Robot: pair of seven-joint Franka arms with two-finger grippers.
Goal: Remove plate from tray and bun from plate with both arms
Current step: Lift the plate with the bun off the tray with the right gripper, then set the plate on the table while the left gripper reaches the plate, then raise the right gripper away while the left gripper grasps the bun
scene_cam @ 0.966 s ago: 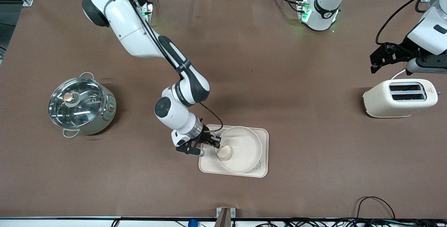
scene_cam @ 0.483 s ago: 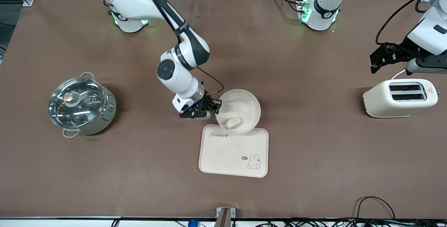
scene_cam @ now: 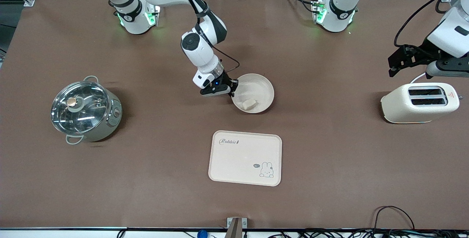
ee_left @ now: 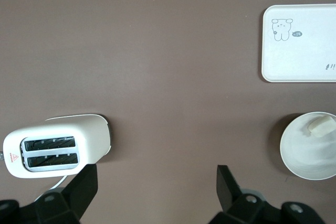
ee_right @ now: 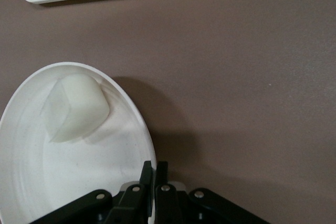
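The round cream-white plate [scene_cam: 261,86] is over the middle of the table, farther from the front camera than the rabbit tray. The bun [scene_cam: 250,104] lies in it at its nearer edge. My right gripper [scene_cam: 231,86] is shut on the plate's rim at the side toward the right arm's end; I cannot tell whether the plate touches the table. The right wrist view shows the gripper [ee_right: 155,174] pinching the rim of the plate [ee_right: 79,182], with the bun [ee_right: 76,108] inside. My left gripper [scene_cam: 392,69] is open and empty and waits above the toaster; its wrist view [ee_left: 156,182] shows its jaws wide apart.
The rectangular cream tray [scene_cam: 244,157] with the rabbit drawing lies bare near the front edge. A steel pot with a glass lid [scene_cam: 85,110] stands toward the right arm's end. A cream toaster [scene_cam: 419,102] stands toward the left arm's end. Cables run along the front edge.
My right gripper has lifted the plate with the bun off the tray and carried it away from the front camera, toward the robots' bases. The left arm has not moved.
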